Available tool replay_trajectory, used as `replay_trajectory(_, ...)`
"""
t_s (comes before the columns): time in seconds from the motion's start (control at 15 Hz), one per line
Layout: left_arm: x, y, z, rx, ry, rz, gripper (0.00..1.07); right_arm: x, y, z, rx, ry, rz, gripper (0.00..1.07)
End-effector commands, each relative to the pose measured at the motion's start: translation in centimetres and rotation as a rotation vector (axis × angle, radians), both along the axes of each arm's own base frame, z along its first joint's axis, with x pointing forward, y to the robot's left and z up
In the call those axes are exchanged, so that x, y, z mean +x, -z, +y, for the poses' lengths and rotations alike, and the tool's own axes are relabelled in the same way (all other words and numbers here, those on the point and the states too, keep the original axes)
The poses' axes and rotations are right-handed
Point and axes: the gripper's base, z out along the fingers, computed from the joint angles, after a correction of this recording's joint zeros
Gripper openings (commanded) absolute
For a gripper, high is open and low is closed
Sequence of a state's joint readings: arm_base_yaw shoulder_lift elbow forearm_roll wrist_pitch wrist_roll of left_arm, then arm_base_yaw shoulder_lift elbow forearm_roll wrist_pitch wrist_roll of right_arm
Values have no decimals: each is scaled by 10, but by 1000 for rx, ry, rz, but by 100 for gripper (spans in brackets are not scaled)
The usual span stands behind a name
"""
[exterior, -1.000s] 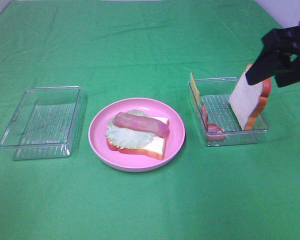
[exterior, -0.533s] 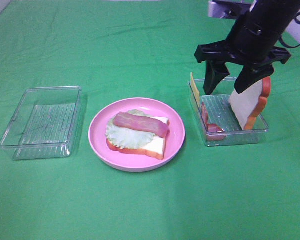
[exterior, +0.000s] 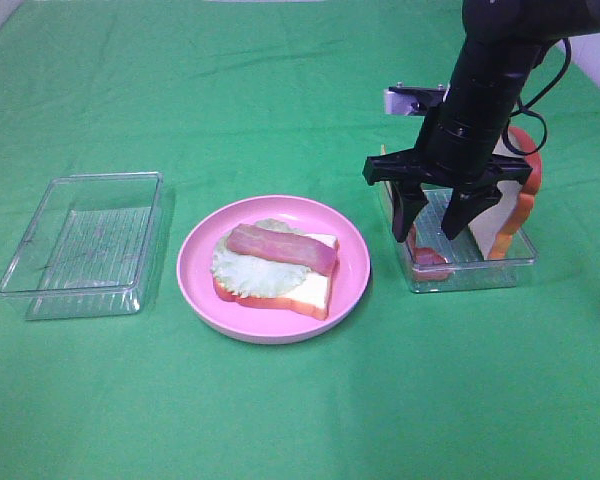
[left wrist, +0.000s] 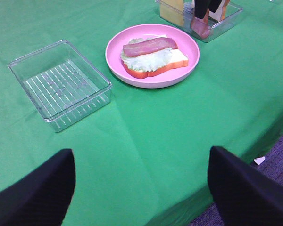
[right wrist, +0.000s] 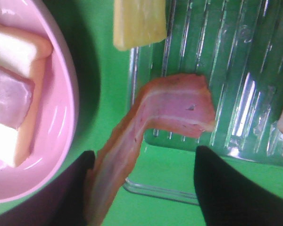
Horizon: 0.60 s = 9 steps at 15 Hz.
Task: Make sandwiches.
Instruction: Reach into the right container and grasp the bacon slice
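sandwich: the half-built sandwich (exterior: 275, 272) sits mid-worktop on a pink plate (exterior: 195, 270). It's one bread slice, then lettuce (exterior: 242, 270), with a bacon strip (exterior: 280, 247) laid across the top.
spare parts: these are in the clear tray (exterior: 480, 272) just beside the plate, on the right arm's side. There's a cheese slice (right wrist: 139, 21) up against the wall nearest the plate. The loose bacon strip (right wrist: 174, 106) has one end on the tray floor and the rest leans up that same wall. A leaning bread slice (exterior: 517, 215) is propped at the far side.
right pincer: the right pincer (exterior: 426, 236) is just above the tray with its jaws spread either side of the loose bacon. Can't tell if a finger touches it.
left pincer: the left pincer (left wrist: 141, 153) has its jaws wide apart with nothing between them. It's well back from everything.
room: there's loads of open green around the plate, front and back. The narrowest gap is between plate and tray.
surface: the worktop (exterior: 280, 400) has a green cloth on it, a bit creased. It drops off at an edge near the left arm, with dark floor (left wrist: 273, 155) below.
other stuff: an empty tray (exterior: 80, 300) sits on the plate's other side, apart from it.
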<state>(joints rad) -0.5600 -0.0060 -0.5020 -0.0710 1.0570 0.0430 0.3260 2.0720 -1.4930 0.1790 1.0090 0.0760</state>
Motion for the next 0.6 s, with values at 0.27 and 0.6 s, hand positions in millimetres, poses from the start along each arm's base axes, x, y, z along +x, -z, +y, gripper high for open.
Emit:
replay_trajectory(0.27, -2, 0, 1, -20, 5, -20, 74, 6, -2, 5, 34, 24, -42, 32)
replay_trajectory(0.6, -2, 0, 1, -20, 5, -20, 74, 4, -4, 6, 43, 24, -30, 0)
